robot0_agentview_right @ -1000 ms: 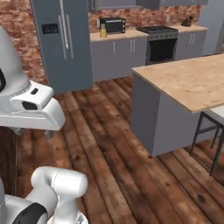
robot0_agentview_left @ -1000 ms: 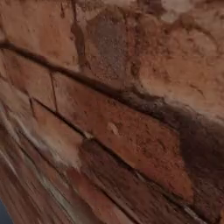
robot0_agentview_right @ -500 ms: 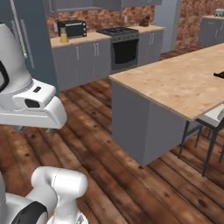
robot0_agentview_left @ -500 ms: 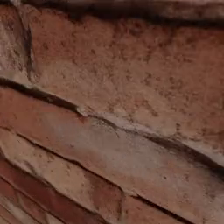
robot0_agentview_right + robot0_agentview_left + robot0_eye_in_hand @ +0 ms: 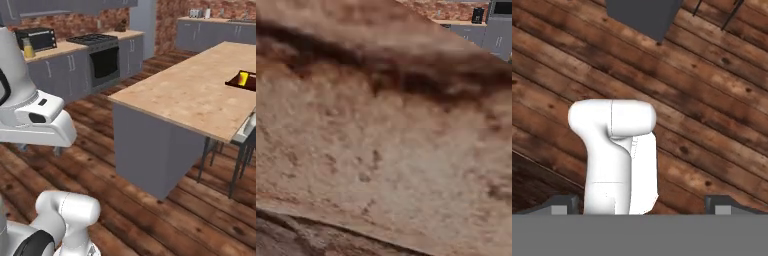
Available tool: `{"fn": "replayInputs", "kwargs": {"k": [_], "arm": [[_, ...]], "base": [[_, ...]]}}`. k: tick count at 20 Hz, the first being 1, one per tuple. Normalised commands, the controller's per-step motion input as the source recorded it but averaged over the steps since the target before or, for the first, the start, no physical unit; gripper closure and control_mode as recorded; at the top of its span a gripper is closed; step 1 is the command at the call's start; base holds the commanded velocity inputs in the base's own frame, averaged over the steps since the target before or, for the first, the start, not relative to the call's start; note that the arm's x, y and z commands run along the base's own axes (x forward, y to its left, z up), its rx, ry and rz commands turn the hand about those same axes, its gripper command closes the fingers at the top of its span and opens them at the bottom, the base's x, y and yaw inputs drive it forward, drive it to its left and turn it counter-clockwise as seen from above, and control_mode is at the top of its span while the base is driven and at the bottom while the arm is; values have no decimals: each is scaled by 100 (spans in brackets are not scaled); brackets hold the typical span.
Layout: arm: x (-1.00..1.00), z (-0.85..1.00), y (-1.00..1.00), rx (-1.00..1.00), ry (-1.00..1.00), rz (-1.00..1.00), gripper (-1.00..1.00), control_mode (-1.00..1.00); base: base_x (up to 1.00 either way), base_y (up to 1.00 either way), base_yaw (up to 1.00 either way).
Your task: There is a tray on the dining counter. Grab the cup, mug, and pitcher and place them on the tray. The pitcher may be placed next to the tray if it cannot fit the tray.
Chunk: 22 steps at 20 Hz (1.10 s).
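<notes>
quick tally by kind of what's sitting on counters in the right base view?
On the dining counter:
tray: 1
yellow item on the tray, too small to tell cup from mug: 1
On the grey-cabinet counter:
black toaster oven: 1
yellow container beside it: 1
Small items by the stove and on the far counter: at least 3
Total: at least 7

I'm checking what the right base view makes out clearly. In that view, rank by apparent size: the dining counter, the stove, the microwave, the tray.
1. dining counter
2. stove
3. microwave and tray: they look alike. The tray runs off the frame edge, so I won't rank them.
</notes>
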Motion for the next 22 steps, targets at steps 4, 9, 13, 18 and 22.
{"fn": "replayInputs", "kwargs": {"k": [4, 9, 13, 18, 22], "arm": [[0, 0, 0, 0, 0, 0, -100, 100], [0, 0, 0, 0, 0, 0, -100, 100], [0, 0, 0, 0, 0, 0, -100, 100], [0, 0, 0, 0, 0, 0, -100, 100], [0, 0, 0, 0, 0, 0, -100, 100]], "base": [[69, 100, -47], [62, 100, -48], [58, 100, -48], [50, 100, -47], [50, 100, -45]]}}
